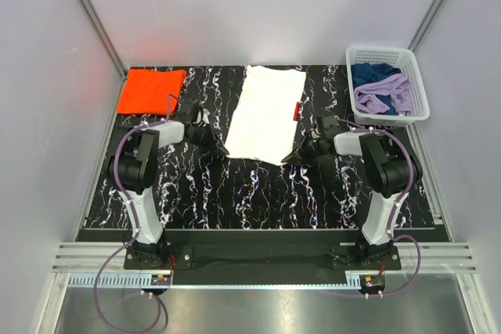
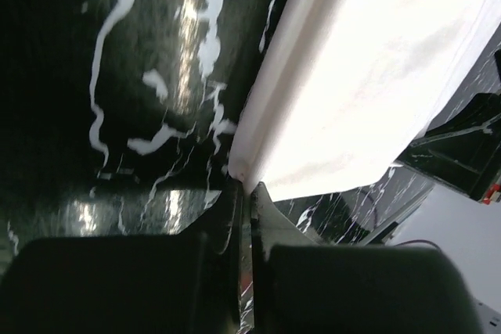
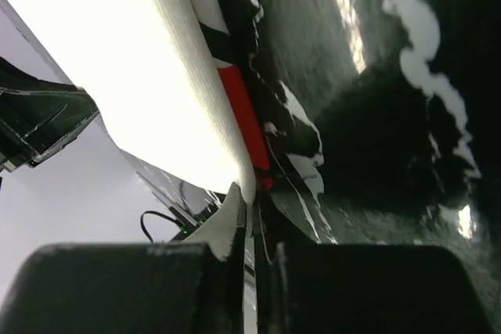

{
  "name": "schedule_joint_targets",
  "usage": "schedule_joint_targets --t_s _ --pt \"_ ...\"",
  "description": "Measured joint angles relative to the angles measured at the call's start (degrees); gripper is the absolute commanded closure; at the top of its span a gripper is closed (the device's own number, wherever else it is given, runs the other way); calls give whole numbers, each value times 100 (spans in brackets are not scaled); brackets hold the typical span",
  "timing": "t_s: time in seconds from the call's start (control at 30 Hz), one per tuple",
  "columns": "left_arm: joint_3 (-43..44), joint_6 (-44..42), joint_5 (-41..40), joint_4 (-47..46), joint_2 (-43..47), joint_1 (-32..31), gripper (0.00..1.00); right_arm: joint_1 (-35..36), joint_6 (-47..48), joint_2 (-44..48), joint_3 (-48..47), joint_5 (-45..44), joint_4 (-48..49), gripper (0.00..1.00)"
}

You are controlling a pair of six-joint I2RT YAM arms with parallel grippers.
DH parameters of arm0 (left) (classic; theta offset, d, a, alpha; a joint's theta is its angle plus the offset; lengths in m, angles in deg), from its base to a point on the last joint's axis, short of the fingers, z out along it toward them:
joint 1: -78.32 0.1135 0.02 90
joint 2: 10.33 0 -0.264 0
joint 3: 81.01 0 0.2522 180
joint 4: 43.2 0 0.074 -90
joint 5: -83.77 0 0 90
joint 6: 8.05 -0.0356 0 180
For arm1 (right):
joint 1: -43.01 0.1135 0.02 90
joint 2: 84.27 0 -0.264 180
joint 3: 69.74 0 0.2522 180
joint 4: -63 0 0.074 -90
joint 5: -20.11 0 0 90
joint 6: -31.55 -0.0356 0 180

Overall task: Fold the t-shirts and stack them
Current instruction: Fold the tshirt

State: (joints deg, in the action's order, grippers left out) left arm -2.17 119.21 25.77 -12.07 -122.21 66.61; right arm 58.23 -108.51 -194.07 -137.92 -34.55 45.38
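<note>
The white t-shirt (image 1: 266,111) lies as a long folded strip across the middle of the black marbled table (image 1: 235,193); a bit of red (image 1: 297,109) shows at its right edge. The orange t-shirt (image 1: 150,90) sits folded at the back left. My left gripper (image 1: 220,145) is at the strip's near left corner. In the left wrist view the left gripper (image 2: 244,185) is shut on the white cloth (image 2: 368,76). My right gripper (image 1: 302,149) is at the near right edge. In the right wrist view the right gripper (image 3: 254,197) pinches the white cloth (image 3: 141,60) beside the red part (image 3: 239,111).
A white plastic basket (image 1: 377,52) at the back right holds blue and purple cloth (image 1: 383,91). Grey walls close in the table on three sides, with metal rails along the near edge.
</note>
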Motion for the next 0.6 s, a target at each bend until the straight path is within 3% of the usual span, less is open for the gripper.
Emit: schedule_joint_targets --t_s 0.23,0.6 --pt "-1268 -251 -79 55 1023 -111 100 107 514 817 815 -122 -372 100" --pt "-3182 391 -614 706 3613 -1554 100 496 658 3394 2557 -129 -1541 100"
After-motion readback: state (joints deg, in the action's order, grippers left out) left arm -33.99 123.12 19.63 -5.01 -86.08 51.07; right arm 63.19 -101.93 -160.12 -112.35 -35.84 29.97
